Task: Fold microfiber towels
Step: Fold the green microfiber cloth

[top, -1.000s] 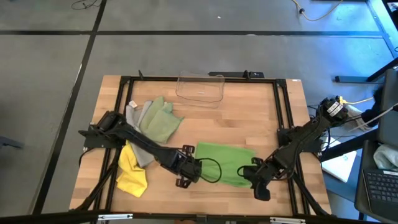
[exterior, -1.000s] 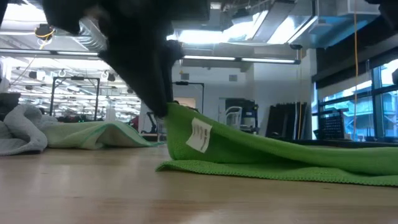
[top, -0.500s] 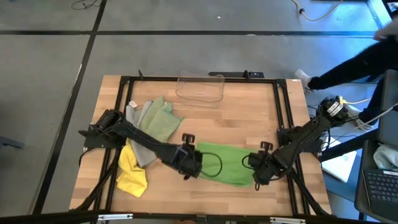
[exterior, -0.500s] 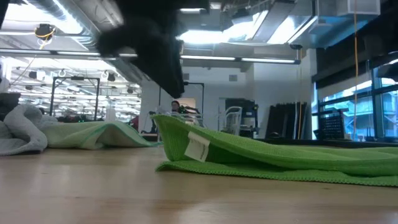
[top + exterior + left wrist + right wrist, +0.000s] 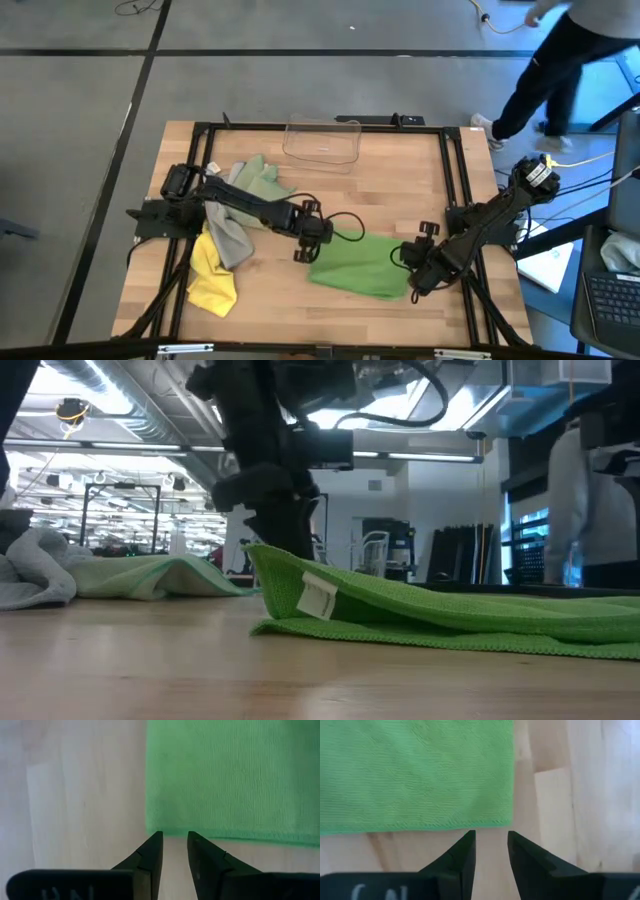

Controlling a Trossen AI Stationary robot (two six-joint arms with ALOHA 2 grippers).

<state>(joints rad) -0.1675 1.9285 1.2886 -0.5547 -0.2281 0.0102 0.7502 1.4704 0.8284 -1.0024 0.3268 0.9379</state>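
The bright green towel lies folded on the wooden table, right of centre, with a white label at its left fold. My left gripper hovers by the towel's far left corner. It is open by a narrow gap with nothing between its fingers. My right gripper stands at the towel's far right corner, also open and empty. The pale sage green towel, the grey towel and the yellow towel lie heaped at the left.
A clear plastic bin stands at the far edge, in the middle. A black frame runs round the table top. A person walks on the floor beyond the far right corner. Bare wood lies between the bin and the green towel.
My left gripper has moved off the green towel's left fold and gone toward the far edge. That fold, raised a second ago, has sunk a little but is still raised. My right gripper has tipped further downward near the towel's right end. A person has walked into view.
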